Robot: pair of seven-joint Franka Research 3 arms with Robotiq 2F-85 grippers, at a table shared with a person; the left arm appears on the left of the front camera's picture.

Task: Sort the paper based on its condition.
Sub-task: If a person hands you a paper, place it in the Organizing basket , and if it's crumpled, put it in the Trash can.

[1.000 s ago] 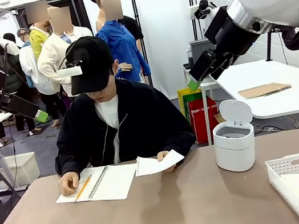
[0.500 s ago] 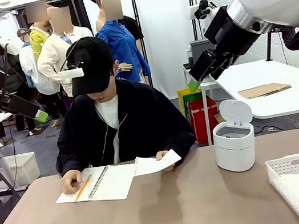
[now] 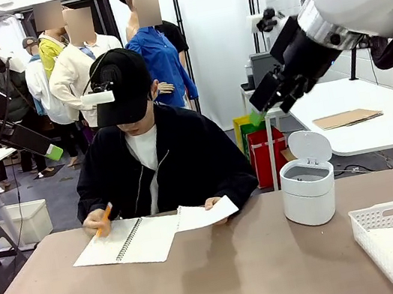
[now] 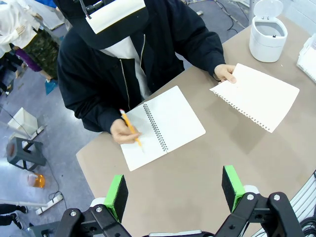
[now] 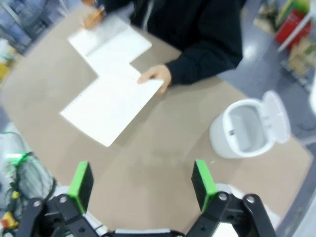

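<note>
A person at the table's far side holds one loose white sheet of paper (image 3: 207, 214) by its edge, flat, just above the tabletop. In the left wrist view the paper (image 4: 256, 96) shows a ragged punched edge; it is also in the right wrist view (image 5: 111, 106). The person's other hand holds an orange pencil (image 3: 103, 217) over an open spiral notebook (image 3: 125, 241). My left gripper (image 4: 174, 192) hangs open high above the table, empty, at upper left in the front view (image 3: 51, 151). My right gripper (image 5: 142, 183) is open and empty too, high at upper right (image 3: 256, 116).
A small white bin (image 3: 308, 188) with its lid up stands right of the person (image 5: 244, 131). A white slatted basket (image 3: 390, 210) with something white inside sits at the near right corner. The brown tabletop (image 3: 227, 278) is bare in front.
The person's pencil hand now holds the pencil as if writing on the notebook's left page. My right arm has shifted slightly down; its wrist picture is blurred. The left arm is still.
</note>
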